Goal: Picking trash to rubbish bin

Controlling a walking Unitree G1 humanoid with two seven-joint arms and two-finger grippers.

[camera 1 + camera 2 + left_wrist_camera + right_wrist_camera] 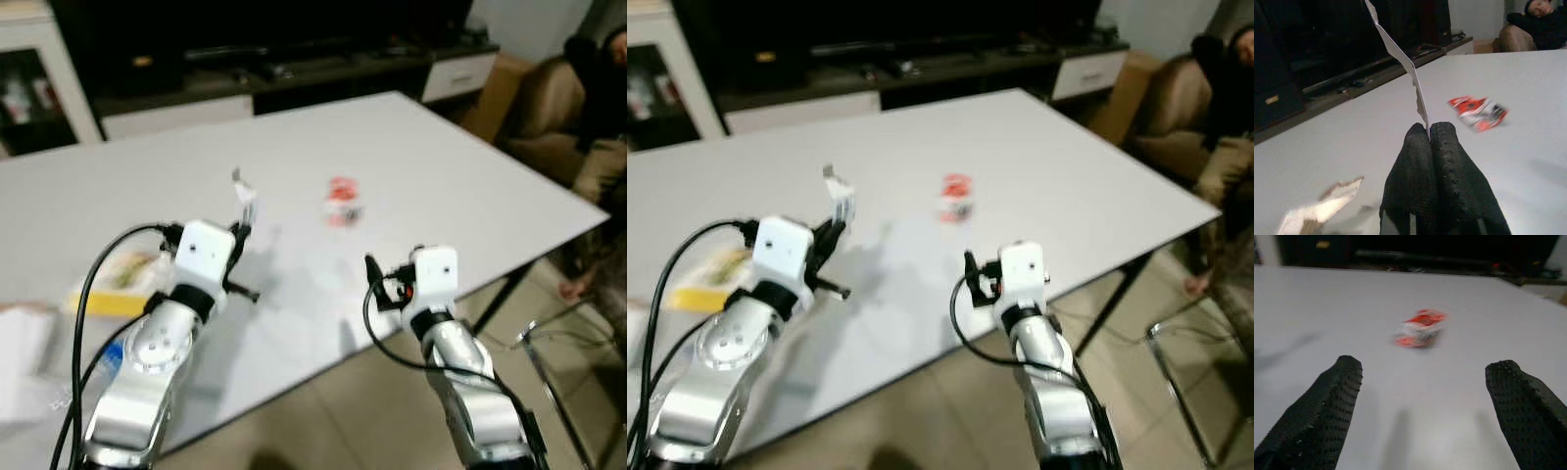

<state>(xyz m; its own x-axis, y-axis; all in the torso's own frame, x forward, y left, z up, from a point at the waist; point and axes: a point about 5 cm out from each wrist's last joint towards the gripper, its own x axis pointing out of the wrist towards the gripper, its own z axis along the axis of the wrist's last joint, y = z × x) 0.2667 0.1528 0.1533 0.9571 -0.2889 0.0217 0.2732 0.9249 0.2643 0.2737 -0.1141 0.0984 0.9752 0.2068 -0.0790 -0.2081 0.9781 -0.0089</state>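
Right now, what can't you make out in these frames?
- Red and white wrapper: print unreadable, blurred in the right wrist view and small in the eye views.
- Paper scrap pinched by the left gripper: its top is cut by the left wrist view's edge.
- Yellow packet: partly behind the left arm in the left eye view.
- Right gripper: open, finger bases cut off by the frame edges.

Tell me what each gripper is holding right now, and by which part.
The left gripper pinches a torn white paper scrap by its lower tip. The right gripper is open, holding nothing, short of the red-and-white wrapper.
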